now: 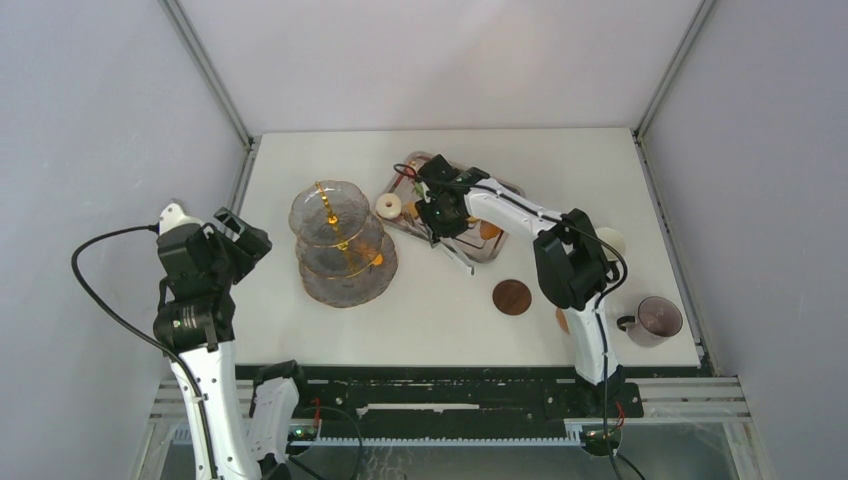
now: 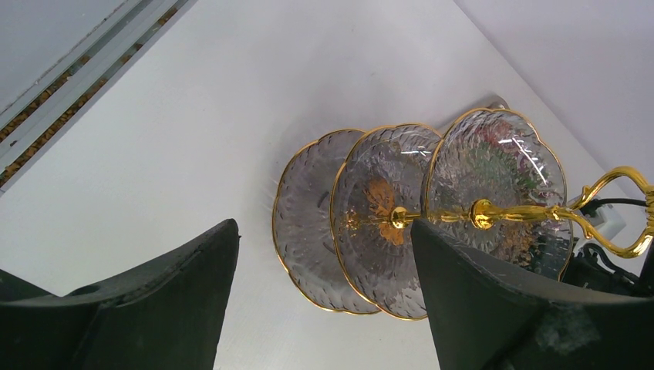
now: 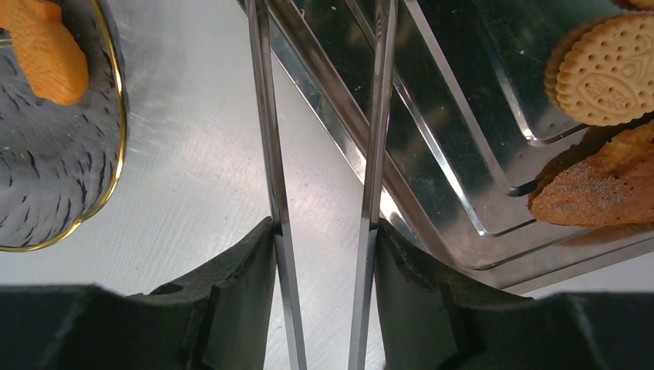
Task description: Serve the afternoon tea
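Note:
The three-tier glass stand (image 1: 342, 240) with its gold pole (image 2: 524, 212) stands left of the middle of the table. An orange piece (image 3: 46, 50) lies on one of its plates (image 3: 54, 169). My right gripper (image 3: 324, 231) is half open on the long metal tongs (image 3: 266, 116), one pad on each arm, at the near-left edge of the steel tray (image 3: 432, 154). The tongs' arms stand apart. A round cookie (image 3: 605, 69) and a brown cake (image 3: 601, 189) lie in the tray, and a white ring donut (image 1: 388, 206) lies at its left end. My left gripper (image 2: 324, 231) hangs open, facing the stand from the left.
A brown coaster (image 1: 512, 297) lies near the right arm's base. A mauve mug (image 1: 655, 321) stands at the near right, and a white cup (image 1: 610, 240) shows behind the right arm. Walls close in the table on three sides.

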Available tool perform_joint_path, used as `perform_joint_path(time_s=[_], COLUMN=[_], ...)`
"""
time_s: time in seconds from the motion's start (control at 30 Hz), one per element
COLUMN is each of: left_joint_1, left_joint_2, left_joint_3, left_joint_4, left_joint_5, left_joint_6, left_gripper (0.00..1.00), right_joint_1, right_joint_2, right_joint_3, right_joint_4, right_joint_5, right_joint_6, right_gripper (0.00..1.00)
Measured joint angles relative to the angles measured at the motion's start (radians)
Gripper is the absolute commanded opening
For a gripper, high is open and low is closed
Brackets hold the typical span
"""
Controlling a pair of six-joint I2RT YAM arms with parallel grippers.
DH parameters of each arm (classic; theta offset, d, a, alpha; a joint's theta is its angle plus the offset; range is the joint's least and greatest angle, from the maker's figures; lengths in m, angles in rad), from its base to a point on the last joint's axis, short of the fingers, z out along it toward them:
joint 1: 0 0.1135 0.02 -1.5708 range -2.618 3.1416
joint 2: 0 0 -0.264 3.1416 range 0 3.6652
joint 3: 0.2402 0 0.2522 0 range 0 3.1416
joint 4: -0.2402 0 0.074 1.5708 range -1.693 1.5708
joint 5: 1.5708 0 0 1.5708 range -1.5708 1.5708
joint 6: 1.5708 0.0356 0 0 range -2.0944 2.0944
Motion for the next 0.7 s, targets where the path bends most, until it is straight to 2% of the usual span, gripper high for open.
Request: perform_joint_path(time_s=[0.47,0.7], left_joint_1=[0.000,0.000], left_joint_2=[0.000,0.000], left_joint_3=[0.000,0.000], left_joint_4=[0.000,0.000], left_joint_5=[0.001,0.002], left_joint_6=[0.000,0.000], left_gripper=[0.86,0.86], right_joint_1=[0.008,0.013], right_joint_2=[0.087,0.090], right_joint_3=[0.090,0.090], right_joint_4=[-0.026,-0.024], right_joint_5=[0.040,0.057], right_joint_6=[-0.008,-0.019], right_gripper=[0.55,0.42])
